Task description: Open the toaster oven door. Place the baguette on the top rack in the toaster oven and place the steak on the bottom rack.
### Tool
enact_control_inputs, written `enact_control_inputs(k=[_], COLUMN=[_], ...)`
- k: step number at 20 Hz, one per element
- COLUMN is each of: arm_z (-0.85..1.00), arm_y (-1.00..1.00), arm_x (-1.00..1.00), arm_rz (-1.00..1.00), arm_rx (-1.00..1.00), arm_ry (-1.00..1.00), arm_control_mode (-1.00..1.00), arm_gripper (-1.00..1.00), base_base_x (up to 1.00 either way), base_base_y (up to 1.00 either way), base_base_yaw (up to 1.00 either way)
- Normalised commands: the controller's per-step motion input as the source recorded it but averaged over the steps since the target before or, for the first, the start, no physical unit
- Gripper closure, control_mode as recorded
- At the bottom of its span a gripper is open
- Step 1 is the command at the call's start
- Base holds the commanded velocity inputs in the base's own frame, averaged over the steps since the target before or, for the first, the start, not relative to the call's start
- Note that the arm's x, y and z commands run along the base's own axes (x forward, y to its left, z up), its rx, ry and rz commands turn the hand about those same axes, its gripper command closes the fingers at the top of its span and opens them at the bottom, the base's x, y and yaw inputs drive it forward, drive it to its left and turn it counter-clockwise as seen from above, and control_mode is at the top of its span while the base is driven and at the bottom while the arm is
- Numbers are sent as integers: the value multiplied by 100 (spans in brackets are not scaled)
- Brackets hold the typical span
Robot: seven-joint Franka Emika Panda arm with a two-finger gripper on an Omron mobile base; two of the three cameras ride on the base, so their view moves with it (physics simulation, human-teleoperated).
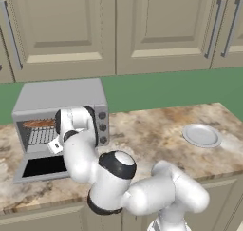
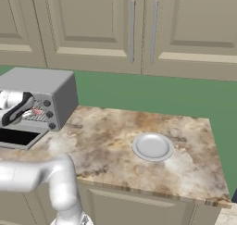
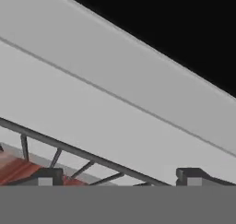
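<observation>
The steak [image 3: 18,170] lies as a flat reddish piece behind the wire bars of the bottom rack [image 3: 69,149] in the hand view, at the lower left, just beside and partly under the left fingertip. In the right base view a pink-red patch shows inside the oven cavity next to the arm's wrist. The baguette [image 1: 39,123] rests on the top rack [image 1: 40,127], its long axis running across the oven from side to side, parallel to the front opening. The toaster oven door [image 1: 40,167] hangs fully down, hinged at its lower edge, its black glass facing up over the surface [image 1: 156,135].

The end effector [image 3: 120,178] sits inside the toaster oven [image 1: 59,94] at the level of the lower shelf, its jaws spread wide and released, with nothing between them; the two dark fingertips [image 3: 48,176] stand well apart. The steak lies to the left of the end effector as the hand view shows it, touching or nearly touching one tip; which of the two cannot be told. The single arm reaches in from the right of the opening, past the column of knobs [image 1: 101,125].

Judged from this arrangement, both foods are already on their racks, and the remaining move is a straight retreat out through the opening without catching the rack wires. An empty white plate [image 1: 201,135] sits well apart, to the right on the surface.
</observation>
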Motion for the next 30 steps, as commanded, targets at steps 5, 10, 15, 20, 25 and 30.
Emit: enact_control_inputs(k=[5, 10, 15, 20, 25, 30], arm_z=[100, 100, 100, 100, 95, 69], arm_y=[4, 0, -12, -38, -64, -70], arm_x=[-83, -98, -80, -45, -26, -1], arm_rz=[-17, -9, -7, -11, -16, -19], arm_rx=[10, 11, 6, 2, 4, 5], arm_ry=[42, 32, 13, 17, 25, 33], arm_control_mode=[-100, -100, -100, -100, -100, -100], arm_gripper=[-100, -100, -100, -100, -100, -100], base_base_x=[0, 0, 0, 0, 0, 0], base_base_y=[0, 0, 0, 0, 0, 0], base_base_yaw=[0, 0, 0, 0, 0, 0])
